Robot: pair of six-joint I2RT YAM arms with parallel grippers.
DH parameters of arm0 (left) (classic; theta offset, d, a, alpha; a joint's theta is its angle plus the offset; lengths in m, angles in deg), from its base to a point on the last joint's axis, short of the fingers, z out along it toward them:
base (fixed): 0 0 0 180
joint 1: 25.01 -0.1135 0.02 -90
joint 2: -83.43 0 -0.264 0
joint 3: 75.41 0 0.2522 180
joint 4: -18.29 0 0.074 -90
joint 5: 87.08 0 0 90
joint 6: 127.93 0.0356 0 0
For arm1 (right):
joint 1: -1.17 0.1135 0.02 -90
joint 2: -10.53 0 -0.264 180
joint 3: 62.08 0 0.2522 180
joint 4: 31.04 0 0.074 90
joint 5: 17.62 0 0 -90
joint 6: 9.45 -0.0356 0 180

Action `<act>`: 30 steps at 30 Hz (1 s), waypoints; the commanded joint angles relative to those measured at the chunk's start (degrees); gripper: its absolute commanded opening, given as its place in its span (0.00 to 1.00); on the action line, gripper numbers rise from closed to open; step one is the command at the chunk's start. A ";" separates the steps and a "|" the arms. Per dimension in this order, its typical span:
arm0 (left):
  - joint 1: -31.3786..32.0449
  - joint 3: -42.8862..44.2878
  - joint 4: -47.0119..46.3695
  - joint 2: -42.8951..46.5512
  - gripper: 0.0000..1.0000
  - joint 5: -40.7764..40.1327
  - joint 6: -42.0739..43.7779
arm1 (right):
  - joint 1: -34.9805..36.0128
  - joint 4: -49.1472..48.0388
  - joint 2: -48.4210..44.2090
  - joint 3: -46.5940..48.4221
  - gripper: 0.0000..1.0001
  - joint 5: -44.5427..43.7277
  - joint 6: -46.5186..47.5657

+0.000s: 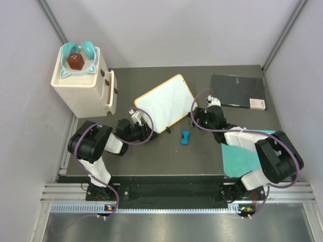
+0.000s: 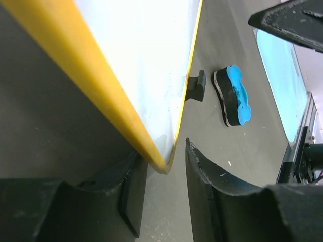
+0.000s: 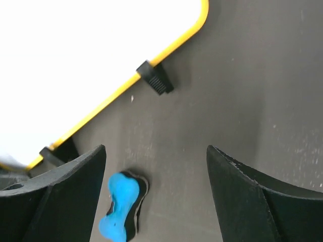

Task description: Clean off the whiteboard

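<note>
Dark grey tabletop [image 1: 151, 156] carries the whiteboard [image 1: 165, 101], lying flat and askew near its middle, white face up. The left gripper [image 2: 162, 150] straddles the board's near-left corner, its jaws apart and not clamped. The right gripper [image 3: 156, 151] hangs spread wide over bare table beside the footed edge, with a blue eraser [image 1: 185, 136] just below.

Blue eraser [image 1: 185, 136] beside whiteboard [image 1: 165, 102] edge

Dark grey tabletop [image 1: 202, 156] enclosed on three sides by pale walls [image 1: 176, 30], cream drawer cabinet [image 1: 83, 91] set at far left corner, aluminium rail [image 1: 60, 193] fixed along near edge, lighting even.
</note>
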 commanded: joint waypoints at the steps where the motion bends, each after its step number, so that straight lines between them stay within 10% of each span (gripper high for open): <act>1: 0.15 0.20 3.36 2.04 0.41 0.88 0.92 | -1.51 -3.75 3.03 4.15 0.78 -1.26 1.42; 22: 4.89 -8.95 -1.30 10.31 0.38 -6.14 -6.11 | -2.83 -8.85 17.90 12.59 0.45 -0.91 0.98; 30: 11.05 -7.72 -4.37 5.92 0.03 -13.69 -10.59 | -2.92 -12.19 18.86 12.94 0.40 -0.38 2.30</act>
